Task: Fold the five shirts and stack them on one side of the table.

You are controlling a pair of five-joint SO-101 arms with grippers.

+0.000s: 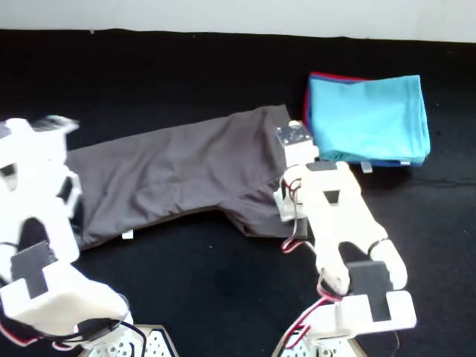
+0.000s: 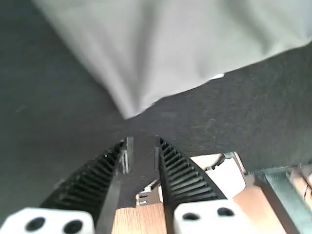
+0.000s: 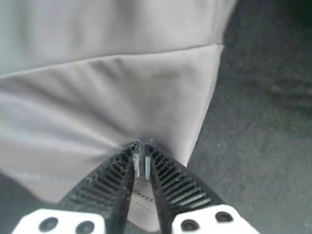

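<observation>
A grey shirt [image 1: 178, 175] lies spread lengthwise across the black table. My right gripper [image 3: 141, 152] is shut on a fold of its grey cloth [image 3: 122, 87] at the shirt's right end, next to the hem. In the high view that arm [image 1: 327, 201] reaches over the shirt's right edge. My left gripper [image 2: 142, 146] is nearly shut with nothing between its fingers, just short of the shirt's near left corner [image 2: 127, 113]. A stack of folded shirts [image 1: 368, 119], turquoise on top with blue and red edges under it, sits at the back right.
The black table cover [image 1: 208, 290] lies bare in front of the grey shirt and behind it. A small white tag [image 1: 126, 235] shows at the shirt's front edge. Both arm bases [image 1: 335, 327] stand at the table's near edge.
</observation>
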